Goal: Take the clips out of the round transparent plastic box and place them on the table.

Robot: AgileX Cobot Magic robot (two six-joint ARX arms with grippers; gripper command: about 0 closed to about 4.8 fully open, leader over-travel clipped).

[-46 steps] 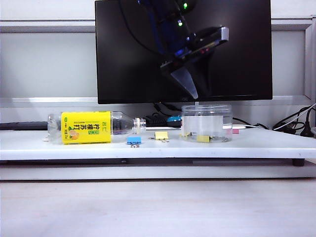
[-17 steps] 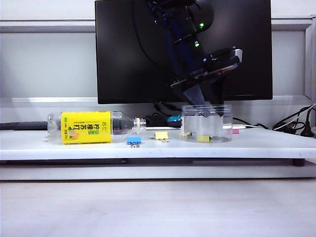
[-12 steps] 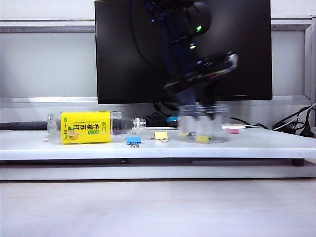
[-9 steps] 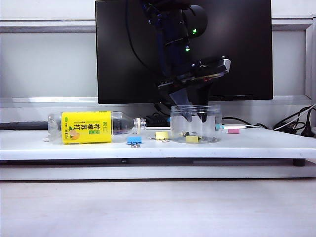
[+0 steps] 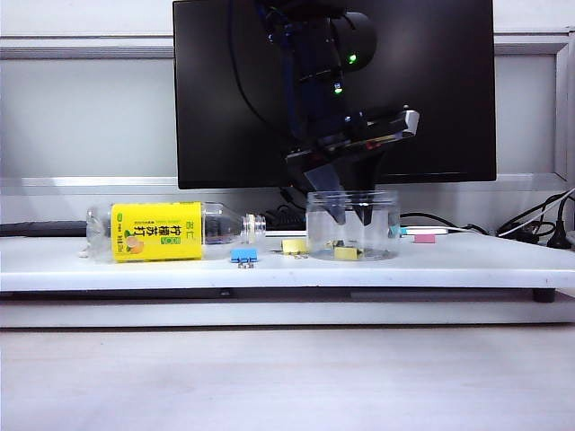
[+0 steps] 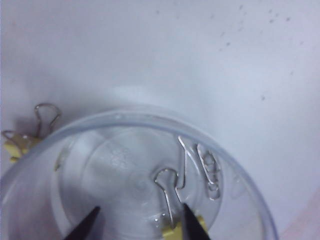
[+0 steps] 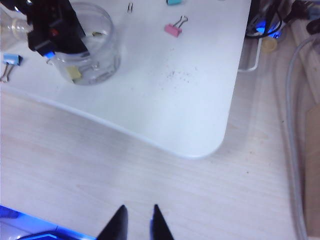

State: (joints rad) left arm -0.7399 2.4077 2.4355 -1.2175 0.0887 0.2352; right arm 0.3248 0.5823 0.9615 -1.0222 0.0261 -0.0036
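While my left end effector [image 5: 351,214] reaches down into the round transparent plastic box [image 5: 352,225] on the worktop [image 5: 449,260], its fingers stand apart, gripping nothing. Inside I count two yellow clips [image 5: 347,253]; one yellow clip [image 5: 294,246], a pink clip [image 7: 173,30], one blue clip [image 5: 243,256] and a teal one lie outside. My right end effector [image 7: 137,222] hangs empty off the worktop's edge, fingers slightly parted.

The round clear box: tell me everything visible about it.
The box is a short, wide cylinder of clear plastic, lidless and upright on the white table, right of the lying bottle. The left end effector reaches in from above, fingers apart. A yellow clip and loose wire handles lie on its floor. Another yellow clip sits just outside its wall.
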